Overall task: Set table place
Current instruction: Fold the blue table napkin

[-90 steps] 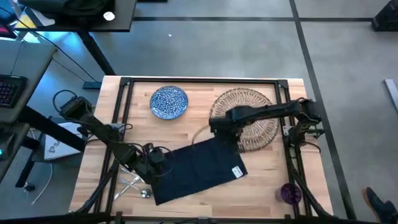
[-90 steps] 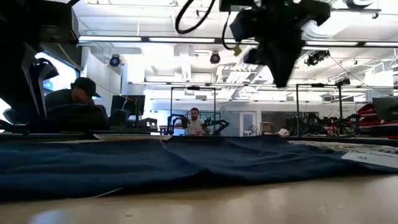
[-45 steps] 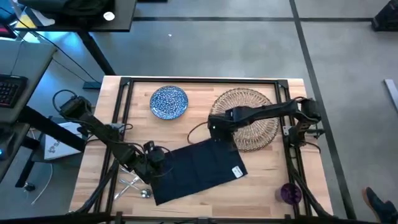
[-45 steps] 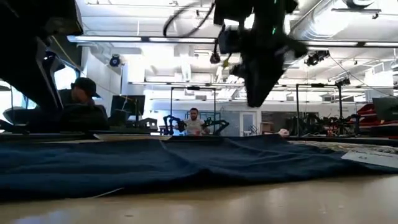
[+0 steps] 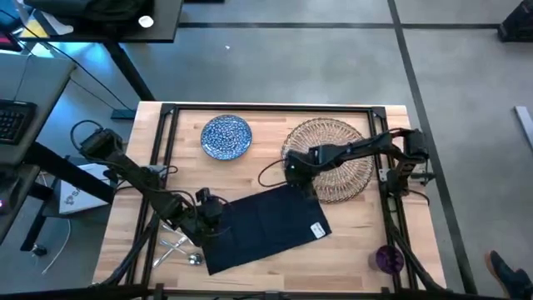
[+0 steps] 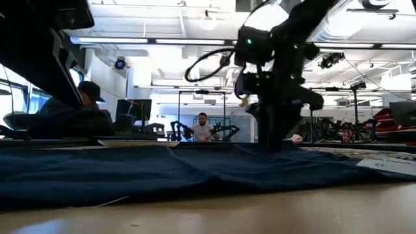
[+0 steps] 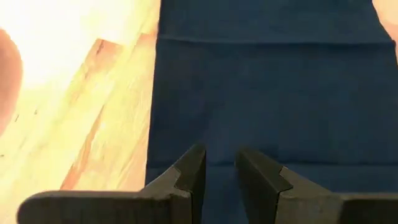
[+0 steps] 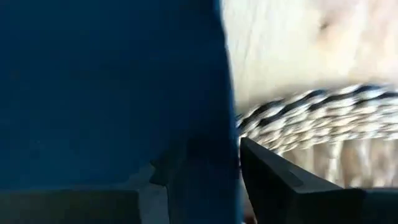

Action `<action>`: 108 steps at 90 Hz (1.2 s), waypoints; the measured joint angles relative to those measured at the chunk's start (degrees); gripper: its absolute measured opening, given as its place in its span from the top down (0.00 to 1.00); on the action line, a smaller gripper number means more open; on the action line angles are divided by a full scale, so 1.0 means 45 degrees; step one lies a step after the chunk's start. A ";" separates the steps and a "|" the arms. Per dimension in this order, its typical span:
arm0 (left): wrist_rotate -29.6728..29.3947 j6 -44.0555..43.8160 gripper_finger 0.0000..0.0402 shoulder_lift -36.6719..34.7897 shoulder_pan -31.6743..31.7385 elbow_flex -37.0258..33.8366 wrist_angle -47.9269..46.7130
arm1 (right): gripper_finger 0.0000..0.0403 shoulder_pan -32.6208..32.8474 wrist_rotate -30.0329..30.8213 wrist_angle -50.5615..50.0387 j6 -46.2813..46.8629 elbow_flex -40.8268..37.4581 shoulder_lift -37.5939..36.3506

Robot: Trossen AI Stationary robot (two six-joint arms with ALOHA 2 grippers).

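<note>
High view: the napkin (image 5: 262,229) is lying spread on the table (image 5: 350,242), with the plate (image 5: 226,136) and placemat (image 5: 329,158) beyond it, the cup (image 5: 388,258) near the right corner and the cutlery (image 5: 179,247) by the napkin's left edge. The left gripper (image 5: 212,218) is sitting at that edge; the right gripper (image 5: 293,177) is reaching down to the far corner.

Low view: the right gripper (image 6: 273,140) is touching the napkin (image 6: 130,172).

Left wrist view: the fingers (image 7: 189,177) are standing slightly parted over the napkin (image 7: 267,93).

Right wrist view: the fingers (image 8: 273,174) are open astride the napkin's (image 8: 106,87) edge beside the placemat (image 8: 323,118).
</note>
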 joint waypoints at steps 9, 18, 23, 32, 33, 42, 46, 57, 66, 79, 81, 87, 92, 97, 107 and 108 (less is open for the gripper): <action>-0.0006 -0.0002 0.84 0.0000 0.0079 0.0000 0.0000 | 0.76 -0.0001 -0.0250 0.0211 0.0211 -0.0195 -0.0023; -0.0015 0.0000 0.84 0.0000 0.0144 0.0000 -0.0005 | 0.79 0.0016 -0.0412 0.0212 0.0261 -0.0194 -0.0019; -0.0012 0.0000 0.84 0.0000 0.0188 0.0000 -0.0010 | 0.83 0.0030 -0.0400 0.0207 0.0257 -0.0171 -0.0014; -0.0010 -0.0005 0.84 0.0000 0.0273 0.0000 -0.0010 | 0.93 0.0034 -0.0447 0.0284 0.0226 -0.0171 -0.0008; -0.0010 -0.0005 0.84 0.0000 0.0273 0.0000 -0.0010 | 0.95 0.0034 -0.0447 0.0293 0.0219 -0.0171 -0.0005; -0.0010 -0.0005 0.84 0.0000 0.0273 0.0000 -0.0010 | 0.99 0.0126 -0.0375 0.0301 0.0172 -0.0171 -0.0010; -0.0005 -0.0005 0.84 0.0000 0.0273 0.0000 -0.0010 | 0.99 0.0204 -0.0266 0.0295 0.0195 -0.0171 -0.0044; -0.0005 -0.0005 0.84 0.0000 0.0273 0.0000 -0.0017 | 1.00 0.0524 0.0417 0.0007 0.0227 -0.0123 -0.0387; -0.0005 0.0064 0.84 0.0000 0.0273 0.0000 -0.0020 | 1.00 0.0884 0.1148 -0.0872 0.0217 0.0524 -0.0748; -0.0117 0.0209 0.84 0.0000 0.0273 0.0000 -0.0031 | 1.00 0.1508 0.2371 -0.2596 -0.0054 0.2219 -0.0956; -0.0160 0.0209 0.84 0.0000 0.0273 0.0000 -0.0034 | 1.00 0.1606 0.2491 -0.2800 -0.0069 0.2525 -0.0956; -0.0199 0.0209 0.84 0.0000 0.0273 0.0000 -0.0012 | 1.00 0.1870 0.2676 -0.3190 -0.0060 0.3420 -0.0971; -0.0204 0.0209 0.84 0.0000 0.0273 0.0000 -0.0005 | 1.00 0.2005 0.2702 -0.3262 -0.0137 0.3966 -0.1005; -0.0208 0.0212 0.84 0.0000 0.0273 0.0000 -0.0019 | 1.00 0.2053 0.3256 -0.3320 -0.0606 0.4244 -0.1014; -0.0196 0.0204 0.84 0.0000 0.0273 0.0000 -0.0005 | 1.00 0.1664 0.4918 -0.4241 -0.0350 0.4626 -0.0985; -0.0190 0.0204 0.84 0.0000 0.0273 0.0000 -0.0005 | 1.00 0.1631 0.4757 -0.4284 -0.0228 0.4685 -0.0985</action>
